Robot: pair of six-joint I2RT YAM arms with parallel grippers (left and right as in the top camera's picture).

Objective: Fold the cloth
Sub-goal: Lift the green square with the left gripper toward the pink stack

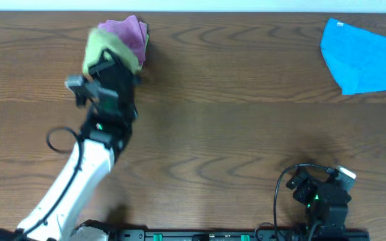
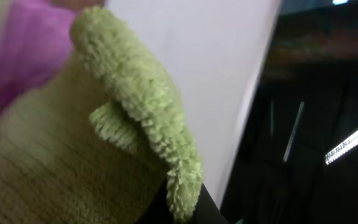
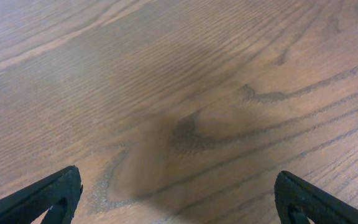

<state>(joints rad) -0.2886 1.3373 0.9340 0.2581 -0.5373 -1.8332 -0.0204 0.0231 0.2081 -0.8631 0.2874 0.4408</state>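
A green cloth (image 1: 106, 48) hangs from my left gripper (image 1: 110, 65) at the far left of the table, lifted off the wood. It covers much of the left half of the left wrist view (image 2: 73, 155) as fuzzy green terry right against the camera. A purple cloth (image 1: 129, 32) lies just behind it near the far edge and shows pink in the left wrist view (image 2: 23, 56). A blue cloth (image 1: 360, 57) lies flat at the far right. My right gripper (image 3: 179, 199) is open and empty over bare wood at the near right (image 1: 324, 194).
The wooden table (image 1: 233, 120) runs the full width. Its far edge (image 1: 246, 12) meets a white wall. Cables loop beside both arm bases (image 1: 59, 140).
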